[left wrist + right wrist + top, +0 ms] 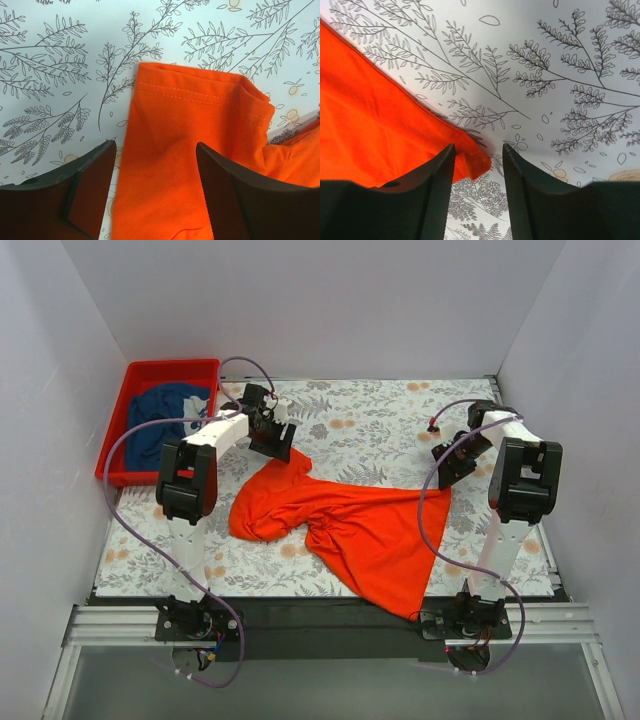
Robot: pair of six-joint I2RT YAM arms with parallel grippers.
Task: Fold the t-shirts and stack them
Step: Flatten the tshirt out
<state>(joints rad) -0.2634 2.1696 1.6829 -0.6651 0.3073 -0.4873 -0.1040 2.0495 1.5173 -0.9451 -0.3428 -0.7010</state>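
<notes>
Plain white walls (330, 300) close in the back and both sides. The table (380, 425) carries a pale cloth printed with grey leafy sprigs and small orange blossoms. A metal rail (560, 625) runs along its near edge, with grey floor (330, 690) below. The light is even.

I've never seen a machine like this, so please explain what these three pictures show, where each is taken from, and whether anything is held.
Two robot arms, each ending in a two-fingered claw. One picture looks down from above and behind; the other two come from wrist cameras, the dark shapes being claw fingers. A rumpled orange shirt lies on the flowered table; a blue shirt sits in the red bin. The left claw is open over a sleeve, the right claw open at a hem corner. Nothing is held.
</notes>
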